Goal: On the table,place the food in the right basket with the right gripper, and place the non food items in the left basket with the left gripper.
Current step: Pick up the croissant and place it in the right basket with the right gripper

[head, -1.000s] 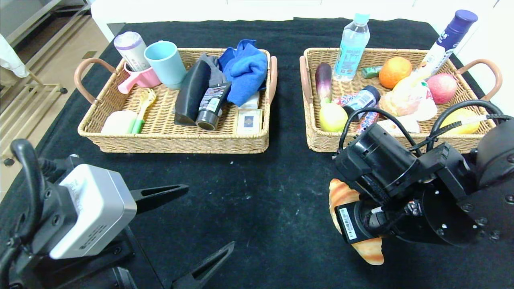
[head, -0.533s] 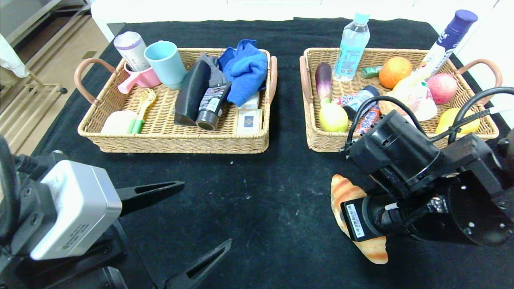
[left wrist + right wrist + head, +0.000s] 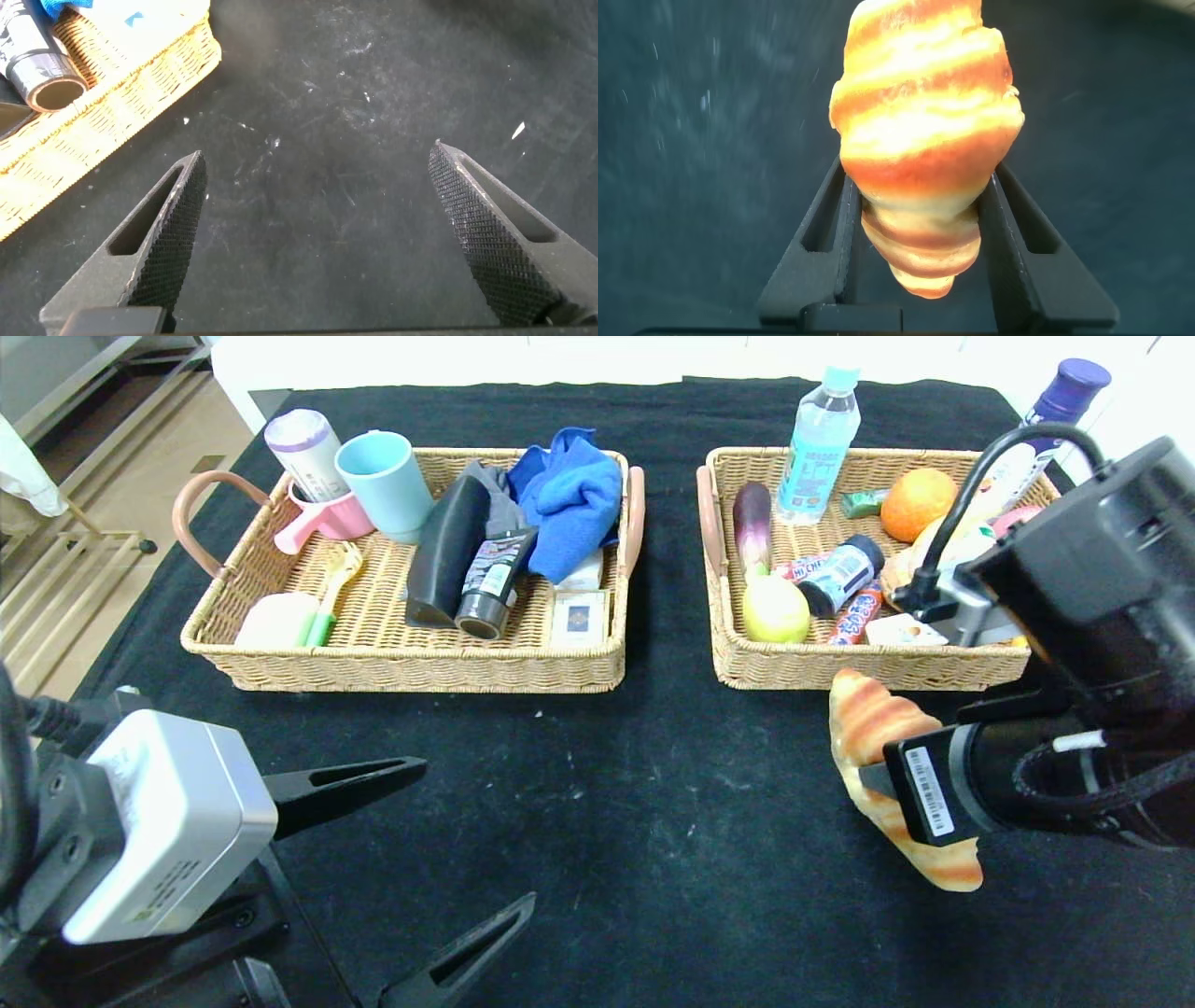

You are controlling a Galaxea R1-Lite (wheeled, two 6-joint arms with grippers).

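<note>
Right hand [image 3: 920,219] of mine clamps croissant [image 3: 901,775] mid-body, lifted off bench [image 3: 607,803], long axis near-far. Right basket [image 3: 822,667] lies just beyond, far side. My left hand [image 3: 448,859] idle, spread, near-left.

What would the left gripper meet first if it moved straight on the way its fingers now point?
Probably only bare table. The left gripper is open and empty, aimed across the black cloth; the left basket lies off to one side of that line. Depth is unclear, so this is a judgement.
</note>
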